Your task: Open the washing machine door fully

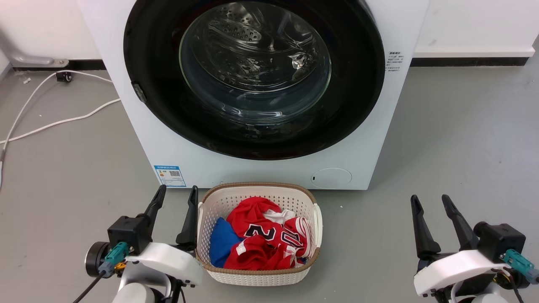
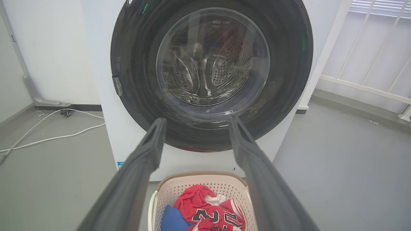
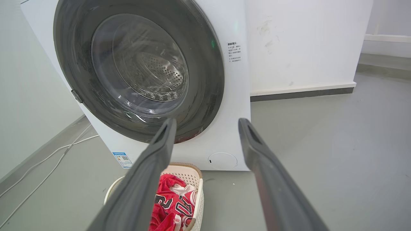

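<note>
At the lower left, the left gripper (image 1: 177,191) is seen with its two dark fingers spread apart and nothing held between them. Its inner finger stands just beside the left rim of the basket (image 1: 257,185); whether the two touch cannot be told. The fingers point up toward the machine (image 1: 379,139), and the pale forearm is laid low over the grey floor.

In the middle, the door (image 1: 254,71) is seen shut flush against the white front of the machine. It is a glossy black disc with a clear bulging window, through which the perforated steel drum is seen. A small latch (image 1: 139,92) is set on its left edge. The basket, filled with red and blue clothes (image 1: 261,235), stands on the floor just before the machine.

At the lower right, the right gripper (image 1: 430,200) is likewise parted and empty, well apart from basket and machine, its fingers raised toward the machine.
</note>
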Motion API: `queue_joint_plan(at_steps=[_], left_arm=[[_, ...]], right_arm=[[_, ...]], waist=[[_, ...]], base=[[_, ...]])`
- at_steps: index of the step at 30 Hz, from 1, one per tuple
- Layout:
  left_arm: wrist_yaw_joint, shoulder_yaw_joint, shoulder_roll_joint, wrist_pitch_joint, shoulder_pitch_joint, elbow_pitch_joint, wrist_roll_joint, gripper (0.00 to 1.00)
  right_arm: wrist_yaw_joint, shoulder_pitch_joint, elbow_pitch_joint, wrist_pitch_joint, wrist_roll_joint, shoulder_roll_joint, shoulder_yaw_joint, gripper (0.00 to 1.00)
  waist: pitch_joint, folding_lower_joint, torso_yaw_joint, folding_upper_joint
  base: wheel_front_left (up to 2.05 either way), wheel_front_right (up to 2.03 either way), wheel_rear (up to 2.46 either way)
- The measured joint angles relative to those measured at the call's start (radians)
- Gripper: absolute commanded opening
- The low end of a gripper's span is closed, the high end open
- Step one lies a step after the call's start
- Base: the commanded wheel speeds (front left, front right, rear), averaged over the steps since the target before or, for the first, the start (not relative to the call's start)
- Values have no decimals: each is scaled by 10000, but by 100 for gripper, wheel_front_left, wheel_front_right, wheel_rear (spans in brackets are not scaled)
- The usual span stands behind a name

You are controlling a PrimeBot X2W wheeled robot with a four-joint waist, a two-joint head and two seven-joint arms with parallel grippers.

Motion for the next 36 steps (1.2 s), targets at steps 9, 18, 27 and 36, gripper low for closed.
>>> queue_joint_plan(at_steps=[9,18,27,36], left_arm=[[-21,52,-15,-178,-33,119,476,100],[-104,107,-88,-351,-35,257,940,100],[-221,221,-234,-516,-103,516,1267,100],[-326,374,-357,-616,-145,767,1496,100]], right_arm=[[2,0,-42,-146,-583,35,-75,100],[15,-1,-35,-318,-959,50,-132,100],[15,-5,-19,-410,-1398,58,-100,100],[15,-5,8,-437,-1705,59,-157,100]], waist=[[9,0,6,0],[26,0,29,0],[21,0,81,0],[11,0,80,0]], base=[[0,0,0],[0,0,0],[0,0,0],[0,0,0]])
